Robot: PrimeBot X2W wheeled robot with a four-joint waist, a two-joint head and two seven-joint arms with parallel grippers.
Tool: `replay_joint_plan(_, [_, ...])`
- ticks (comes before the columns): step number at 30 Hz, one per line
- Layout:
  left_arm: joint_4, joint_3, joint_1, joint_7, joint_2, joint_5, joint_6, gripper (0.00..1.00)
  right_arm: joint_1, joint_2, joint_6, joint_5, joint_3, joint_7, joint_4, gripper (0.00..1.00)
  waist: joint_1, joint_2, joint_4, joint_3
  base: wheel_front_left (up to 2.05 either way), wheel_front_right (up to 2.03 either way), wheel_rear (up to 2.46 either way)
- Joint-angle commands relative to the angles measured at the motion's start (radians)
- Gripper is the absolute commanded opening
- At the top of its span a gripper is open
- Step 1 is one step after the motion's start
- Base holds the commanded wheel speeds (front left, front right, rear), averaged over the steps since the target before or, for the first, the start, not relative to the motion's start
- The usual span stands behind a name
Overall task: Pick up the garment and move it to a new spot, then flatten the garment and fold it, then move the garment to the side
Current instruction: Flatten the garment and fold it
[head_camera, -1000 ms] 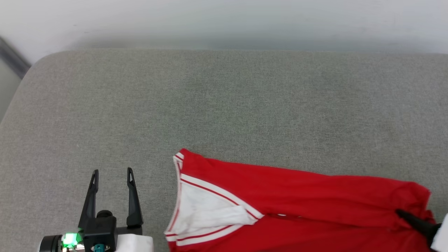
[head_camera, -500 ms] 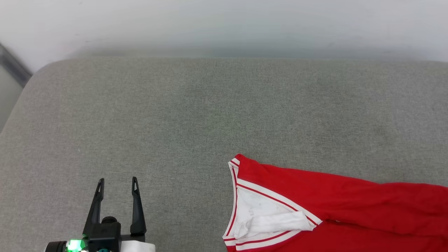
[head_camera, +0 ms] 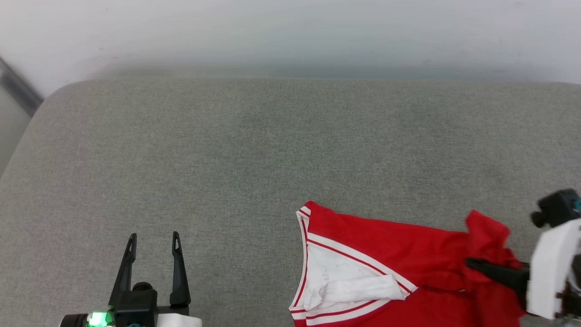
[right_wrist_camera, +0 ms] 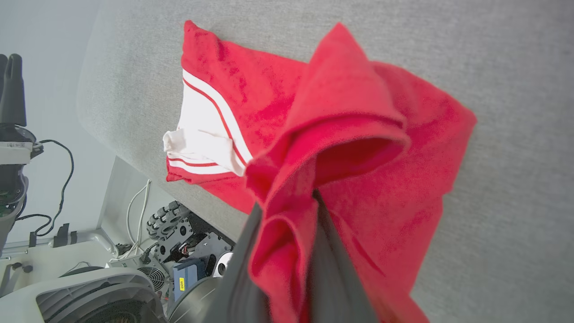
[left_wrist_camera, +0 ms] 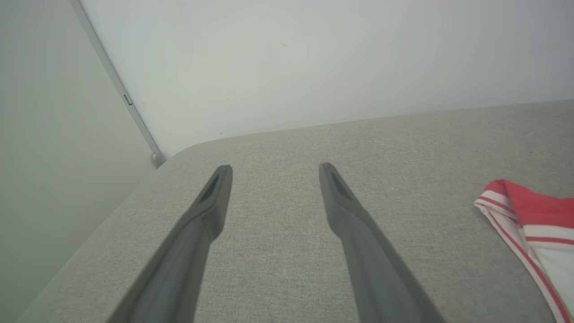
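The red jersey T-shirt with white striped-trim sleeve (head_camera: 390, 245) lay at the lower right of the head view on the grey fabric-covered table (head_camera: 227, 150), long axis left to right. The right end effector (head_camera: 474, 264) was pinched shut on its bunched right end. The left end effector (head_camera: 153, 236) stood open and empty, well left of it.

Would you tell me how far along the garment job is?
Done: the right hand is shut on a bunch of the red jersey. In hand: the folding; that bunch is raised, the rest mostly flat on the grey cushion. Left: finishing the fold, setting aside; the left hand hovers open, apart from it.
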Motion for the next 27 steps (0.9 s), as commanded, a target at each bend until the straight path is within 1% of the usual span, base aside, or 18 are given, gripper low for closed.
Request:
replay_joint_plan(1, [0.001, -0.001, -0.011, -0.002, -0.004, 0.006, -0.004, 1.00, -0.030, 0.020, 0.000, -0.023, 0.016, 0.011, -0.024, 0.00, 0.0000, -0.0001, 0.003, 0.004, 0.00, 0.00, 0.00])
replay_joint_plan(3, [0.002, -0.001, -0.014, -0.002, -0.008, 0.002, -0.005, 1.00, -0.062, 0.062, 0.000, -0.057, 0.058, 0.038, -0.049, 0.00, 0.0000, -0.0001, 0.005, 0.010, 0.00, 0.00, 0.00])
replay_joint_plan(6, [0.004, 0.001, -0.025, -0.002, -0.014, -0.003, -0.011, 1.00, -0.133, 0.111, 0.000, -0.104, 0.120, 0.071, -0.051, 0.00, 0.0000, -0.0001, 0.013, 0.019, 0.00, 0.00, 0.00])
replay_joint_plan(12, [0.010, 0.002, -0.045, -0.002, -0.025, -0.005, -0.027, 1.00, -0.275, 0.197, 0.000, -0.203, 0.288, 0.103, 0.002, 0.00, 0.0000, -0.0001, 0.028, 0.042, 0.00, 0.00, 0.00])
replay_joint_plan(16, [0.012, 0.001, -0.058, -0.002, -0.037, -0.006, -0.031, 1.00, -0.358, 0.250, 0.000, -0.251, 0.389, 0.098, 0.082, 0.00, 0.0000, -0.0001, 0.035, 0.057, 0.00, 0.00, 0.00])
replay_joint_plan(22, [0.015, -0.003, -0.077, -0.002, -0.049, -0.001, -0.040, 1.00, -0.455, 0.288, 0.000, -0.334, 0.557, 0.058, 0.230, 0.00, 0.0000, -0.0001, 0.045, 0.078, 0.00, 0.00, 0.00])
replay_joint_plan(27, [0.016, -0.007, -0.088, -0.002, -0.056, 0.001, -0.044, 1.00, -0.488, 0.325, 0.000, -0.380, 0.603, -0.030, 0.376, 0.00, 0.0000, -0.0001, 0.051, 0.090, 0.00, 0.00, 0.00])
